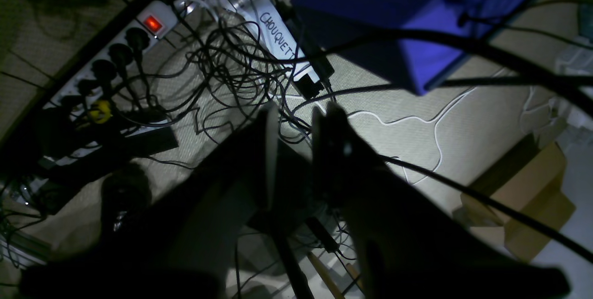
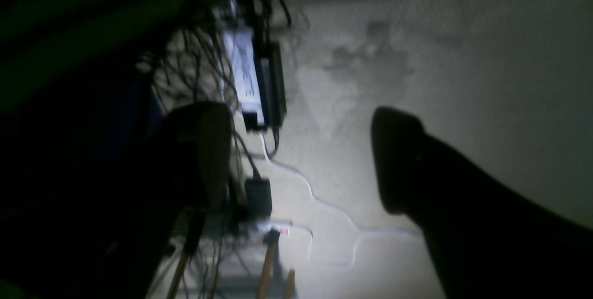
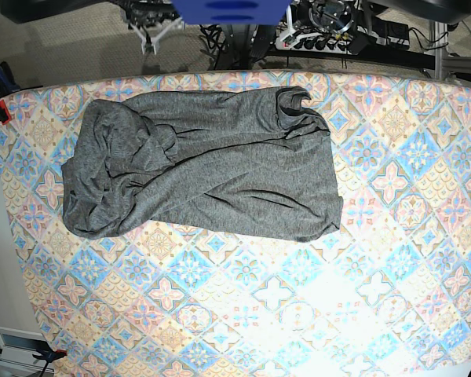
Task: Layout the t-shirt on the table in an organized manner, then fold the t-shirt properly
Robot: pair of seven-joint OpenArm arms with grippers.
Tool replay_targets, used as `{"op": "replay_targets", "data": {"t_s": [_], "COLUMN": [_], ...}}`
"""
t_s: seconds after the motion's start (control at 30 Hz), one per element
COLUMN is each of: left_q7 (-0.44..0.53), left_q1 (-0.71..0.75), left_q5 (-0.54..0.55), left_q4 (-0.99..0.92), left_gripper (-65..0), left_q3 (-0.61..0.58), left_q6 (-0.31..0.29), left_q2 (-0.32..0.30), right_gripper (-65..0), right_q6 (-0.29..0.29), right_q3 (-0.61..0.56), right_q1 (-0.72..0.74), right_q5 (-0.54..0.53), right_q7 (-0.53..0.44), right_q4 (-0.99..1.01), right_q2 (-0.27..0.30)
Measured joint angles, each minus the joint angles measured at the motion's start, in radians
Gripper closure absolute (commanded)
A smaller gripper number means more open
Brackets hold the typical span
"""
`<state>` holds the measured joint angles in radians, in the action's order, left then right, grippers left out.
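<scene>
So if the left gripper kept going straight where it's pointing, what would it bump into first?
Probably the tangle of black cables on the floor, just ahead of the left gripper. Depth is hard to judge in this dim view.

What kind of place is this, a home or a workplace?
Probably a robotics lab or workshop: a table covered in patterned cloth carries one t-shirt, and beside it a power strip and tangled cables lie on the carpet.
</scene>
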<state>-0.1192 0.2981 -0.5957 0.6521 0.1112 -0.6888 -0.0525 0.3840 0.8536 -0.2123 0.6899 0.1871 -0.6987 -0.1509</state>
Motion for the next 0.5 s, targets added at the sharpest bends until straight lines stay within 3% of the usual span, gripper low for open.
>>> {"op": "replay_targets", "data": {"t_s": [0.5], "left_q7": [0.0], "left_q1": [-0.008], "left_q5": [-0.001], "left_q4": [0.0], "left_gripper": [-11.4], "left_q3": [0.001], "left_q6": [0.0], "left_q2": [0.002], "right_gripper": [-45.4], "right_q6": [0.0], "right_q3": [-0.001], "right_q1": [0.005], "right_q5": [-0.006], "right_q7": [-0.004], "right_q4": [0.0], "right_q2": [0.001]}}
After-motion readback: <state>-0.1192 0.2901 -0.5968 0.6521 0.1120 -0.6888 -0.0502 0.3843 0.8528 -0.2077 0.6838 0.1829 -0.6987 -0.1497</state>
